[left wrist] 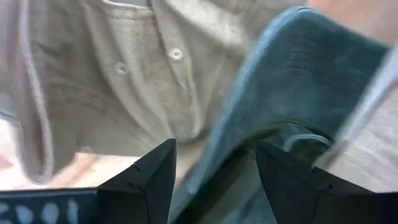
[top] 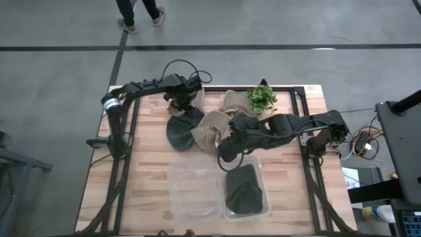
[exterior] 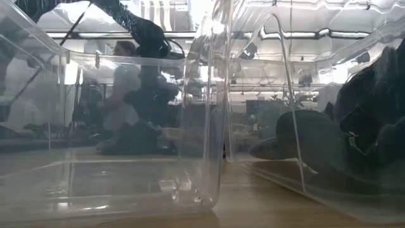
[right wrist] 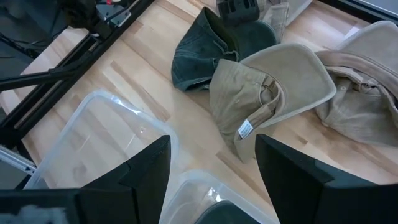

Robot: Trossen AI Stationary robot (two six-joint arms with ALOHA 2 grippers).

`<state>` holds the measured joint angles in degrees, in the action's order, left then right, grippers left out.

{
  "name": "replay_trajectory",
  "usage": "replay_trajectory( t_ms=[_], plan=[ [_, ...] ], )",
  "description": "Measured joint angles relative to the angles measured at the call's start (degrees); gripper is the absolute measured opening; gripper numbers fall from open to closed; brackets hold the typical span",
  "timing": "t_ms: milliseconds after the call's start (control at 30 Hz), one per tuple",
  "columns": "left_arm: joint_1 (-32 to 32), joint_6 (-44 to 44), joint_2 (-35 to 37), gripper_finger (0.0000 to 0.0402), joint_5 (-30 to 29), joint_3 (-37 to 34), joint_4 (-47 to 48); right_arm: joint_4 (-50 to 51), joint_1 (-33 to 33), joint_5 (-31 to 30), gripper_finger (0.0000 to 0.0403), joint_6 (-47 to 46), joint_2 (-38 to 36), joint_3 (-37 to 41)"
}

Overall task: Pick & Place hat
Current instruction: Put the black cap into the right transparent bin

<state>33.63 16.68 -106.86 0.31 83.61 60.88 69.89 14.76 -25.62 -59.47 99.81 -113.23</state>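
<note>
Hat, dark green [top: 179, 130], lies toward the worktop's [top: 138, 184] far left part, brim on the wood, partly under the pile of tan hats. Left gripper [top: 179, 105] sits right on it, fingers [left wrist: 144, 183] spread and straddling a fold of green cloth, nothing pinched yet; likely lined up to grasp there because the raised fold gives purchase. Tan cap [right wrist: 267, 93] lies just beside the green one, overlapping more tan hats toward the far edge centre, next to a small plant [top: 262, 97]. Two clear bins sit at the near edge: left bin [top: 194, 191] holds nothing, right bin [top: 247, 191] holds a dark hat, so sorting looks half done. Right gripper [top: 225, 153] hovers above the bins, released, holding nothing.
</note>
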Motion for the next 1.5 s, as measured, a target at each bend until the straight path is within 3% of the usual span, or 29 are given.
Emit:
replay_trajectory(
  t_ms=[233, 433, 567, 767, 1300, 1500],
  plan=[
    [0.0, -0.1, -1.2, 0.0210, -0.1, 0.0, -0.3, 0.0, 0.0, 0.0, 0.0226, 1.2, 0.0, 0.0],
    [0.0, -0.7, -2.9, 0.0175, 1.0, 0.0, -0.9, 0.0, 0.0, 0.0, 0.0226, 1.2, 0.0, 0.1],
    [0.0, -0.4, -3.2, 0.0128, 1.3, 0.0, -0.8, 0.0, 0.0, -0.3, 0.0226, 1.2, 0.0, 0.1],
    [0.0, -1.9, -1.7, 0.0016, 1.6, 0.3, 0.2, 0.0, -0.1, -0.9, 0.0226, 1.2, 0.0, 0.1],
    [0.3, -16.9, 2.0, 0.0004, -6.3, 11.9, 18.7, 0.0, -0.9, -1.6, 0.0226, 1.5, 0.0, 0.1],
    [0.3, -16.8, 5.2, 0.0004, -7.6, 16.2, 20.8, 0.0, -2.0, -1.8, 0.0226, 3.1, 0.0, 0.1]
  ],
)
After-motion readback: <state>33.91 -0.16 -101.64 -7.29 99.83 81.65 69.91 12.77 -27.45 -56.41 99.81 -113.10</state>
